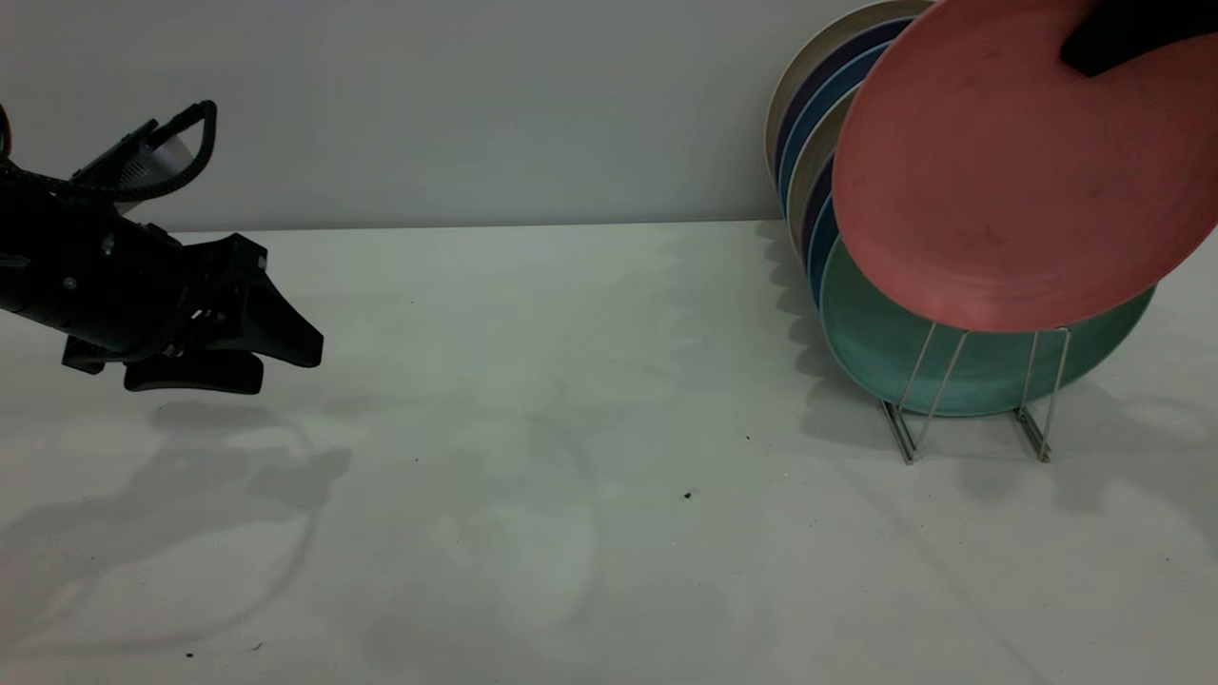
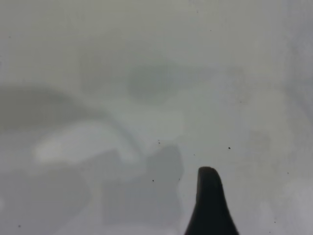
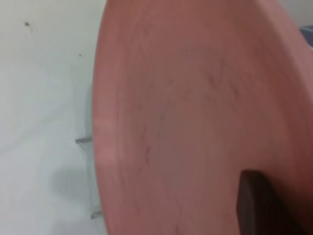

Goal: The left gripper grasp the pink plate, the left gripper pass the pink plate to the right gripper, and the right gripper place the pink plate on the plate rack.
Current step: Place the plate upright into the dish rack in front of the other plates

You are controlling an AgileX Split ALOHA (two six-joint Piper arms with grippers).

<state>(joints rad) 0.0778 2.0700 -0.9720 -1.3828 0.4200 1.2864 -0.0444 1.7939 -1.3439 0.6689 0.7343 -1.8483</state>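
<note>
At the far left of the exterior view I have the left gripper (image 1: 271,357) hovering just above the bench (image 1: 571,428), its jaws apart and holding nothing, one wedge finger angled down and the other lying flat below it. Its looped black cable (image 1: 186,143) arches over the body at the upper left. My left wrist view shows only one dark fingertip (image 2: 208,196) at the lower edge over bare bench surface.

Moving right, a few dark specks (image 1: 687,495) lie on the bench near the lower centre.

At the right of the frame stands the plate rack (image 1: 971,409), its silver wire loops rising from two base rails. A mint-green plate (image 1: 885,352) leans in it at the front, with blue plates (image 1: 818,105) and cream ones stacked upright behind.

The pink plate (image 1: 1009,181) is in the upper right, tilted, held in the air in front of the stacked plates and above the front loops, its lower rim overlapping the green plate. The right gripper (image 1: 1128,33) shows at the top right corner as a dark shape clamped on the plate's upper rim; my right wrist view shows one dark finger (image 3: 259,205) pressed against the pink surface.
</note>
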